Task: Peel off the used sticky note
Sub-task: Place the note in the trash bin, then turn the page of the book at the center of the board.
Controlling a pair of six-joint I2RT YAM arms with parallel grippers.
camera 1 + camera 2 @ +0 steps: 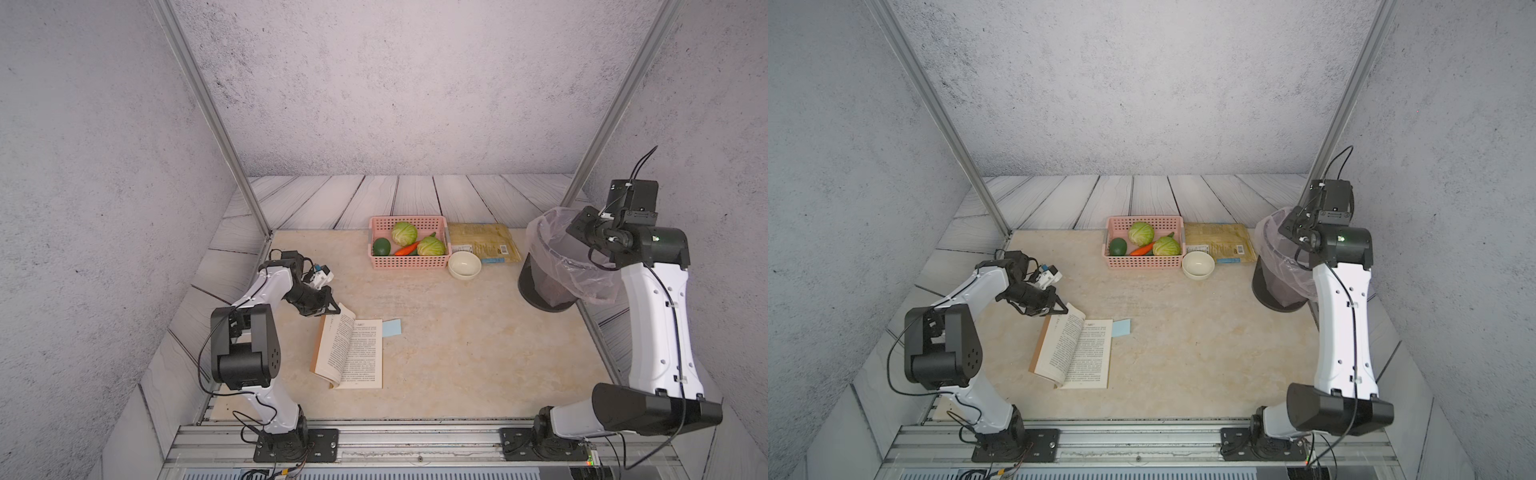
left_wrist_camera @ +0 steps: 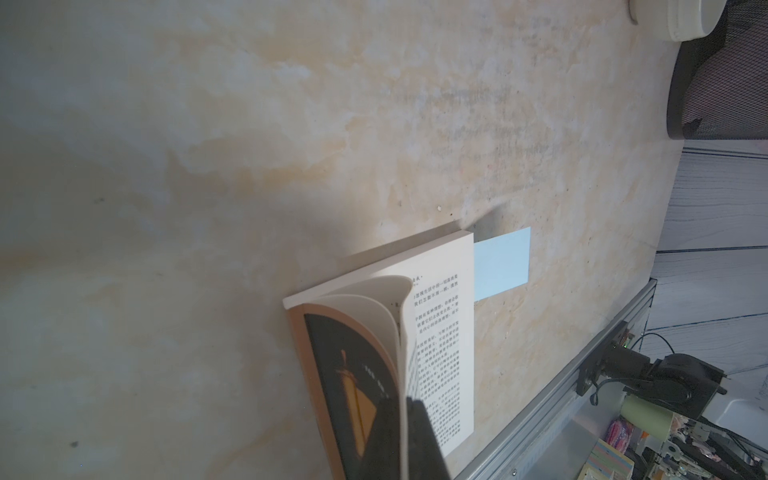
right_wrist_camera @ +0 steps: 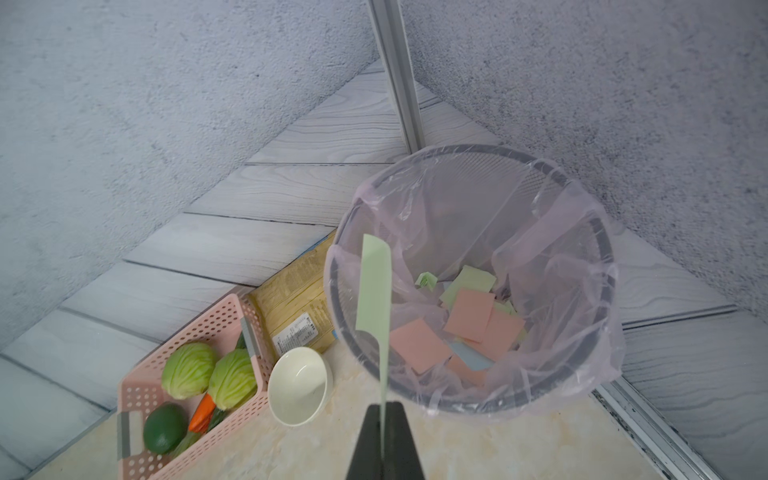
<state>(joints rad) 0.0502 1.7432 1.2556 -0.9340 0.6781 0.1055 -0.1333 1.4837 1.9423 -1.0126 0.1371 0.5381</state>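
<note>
Right gripper [image 3: 381, 409]: clenched on the lower edge of a green sticky note [image 3: 374, 286], which is held edge-on over the lined mesh waste bin [image 3: 598, 232]. The bin stands at 2 o'clock on the table [image 1: 478, 353].

Left gripper [image 1: 334, 309]: clenched on lifted pages of the open book [image 1: 361, 353], which lies at 8 o'clock.

A blue sticky note [image 1: 392, 327] projects from the book's 3 o'clock edge.
</note>
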